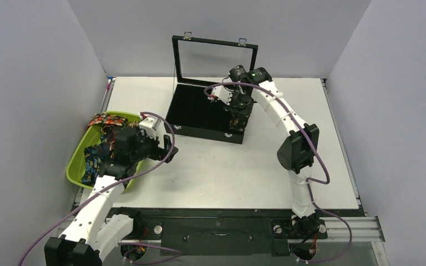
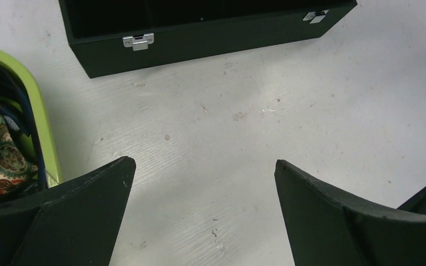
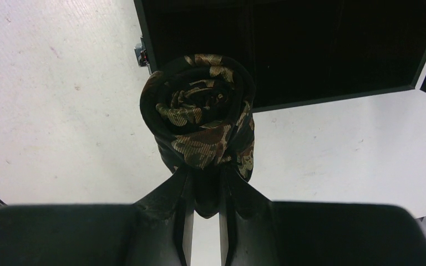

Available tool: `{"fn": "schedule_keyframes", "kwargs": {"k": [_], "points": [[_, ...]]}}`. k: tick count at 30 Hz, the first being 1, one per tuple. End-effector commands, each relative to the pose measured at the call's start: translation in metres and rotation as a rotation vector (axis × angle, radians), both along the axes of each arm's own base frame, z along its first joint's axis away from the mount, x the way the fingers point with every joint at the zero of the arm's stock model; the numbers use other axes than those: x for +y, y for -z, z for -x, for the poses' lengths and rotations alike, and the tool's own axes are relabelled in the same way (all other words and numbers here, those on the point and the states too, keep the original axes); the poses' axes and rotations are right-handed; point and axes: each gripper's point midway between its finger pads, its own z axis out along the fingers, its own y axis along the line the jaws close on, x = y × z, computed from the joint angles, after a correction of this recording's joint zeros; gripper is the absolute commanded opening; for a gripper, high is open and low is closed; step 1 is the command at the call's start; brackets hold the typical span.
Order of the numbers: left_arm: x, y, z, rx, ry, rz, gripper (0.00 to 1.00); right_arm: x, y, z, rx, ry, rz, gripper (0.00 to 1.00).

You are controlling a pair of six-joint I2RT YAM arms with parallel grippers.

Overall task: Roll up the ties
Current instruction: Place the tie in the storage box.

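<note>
Right gripper is pinching a rolled tie, dark with tan-gold print. The fingers are standing narrow, clamping only the lower edge of the coil, and the spiral face is pointing at the wrist camera. In the top view the roll is hanging over the black case, toward the case's 5 o'clock corner and just inside the front wall; whether it is touching the case floor cannot be told. The lid is standing upright at the case's 12 o'clock side. Left gripper is hovering with fingers spread wide and holding nothing, over bare table just beside the green bin at the table's 9 o'clock. The remaining ties are lying heaped in that bin, unrolled and overlapping. Judgement: the step in hand is looking like placing the finished roll into a compartment. The risks are as follows. The grip is catching only a small part of the coil, so the outer wraps may be loosening, and on release the roll could be springing open if the compartment walls are not hugging it. Lowering this close to the front wall could be snagging the fabric on the rim and tipping the roll. At the bin, the tangle could be bringing up two ties at once.
</note>
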Motion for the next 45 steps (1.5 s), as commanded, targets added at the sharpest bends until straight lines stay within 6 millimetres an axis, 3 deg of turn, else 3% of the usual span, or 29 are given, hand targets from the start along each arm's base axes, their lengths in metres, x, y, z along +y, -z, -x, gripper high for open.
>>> {"fn": "schedule_keyframes", "kwargs": {"k": [1,13,23,28,31,35,39,41,43,45], "points": [[0.013,-0.005,0.004,0.003,-0.07,0.034,0.97,0.007,-0.008,-0.014,-0.076,-0.017,0.003,0.0],[0.022,-0.013,0.003,0.012,-0.112,0.055,0.97,0.027,0.033,-0.011,0.016,-0.186,-0.025,0.0],[0.03,-0.01,0.002,0.043,-0.13,0.042,0.97,0.016,0.084,-0.017,0.113,-0.236,0.027,0.0],[0.029,-0.011,0.001,0.046,-0.115,0.03,0.97,0.015,0.096,-0.028,0.1,-0.198,0.033,0.05],[0.029,-0.011,-0.001,0.043,-0.108,0.027,0.97,0.018,0.085,-0.033,0.064,-0.164,0.013,0.22],[0.03,-0.02,-0.009,0.0,-0.104,0.006,0.97,0.022,0.052,-0.04,-0.014,-0.116,-0.041,0.38],[0.033,-0.029,-0.021,-0.012,-0.118,-0.009,0.97,0.025,0.004,-0.044,-0.108,-0.038,-0.131,0.5],[0.037,-0.033,-0.029,-0.007,-0.144,-0.021,0.96,0.023,-0.031,-0.042,-0.171,0.004,-0.182,0.53],[0.039,-0.038,-0.037,-0.002,-0.16,-0.03,0.97,0.02,-0.048,-0.041,-0.196,0.051,-0.222,0.61],[0.042,-0.043,-0.045,-0.006,-0.182,-0.043,0.96,0.014,-0.08,-0.036,-0.254,0.096,-0.274,0.68]]}}
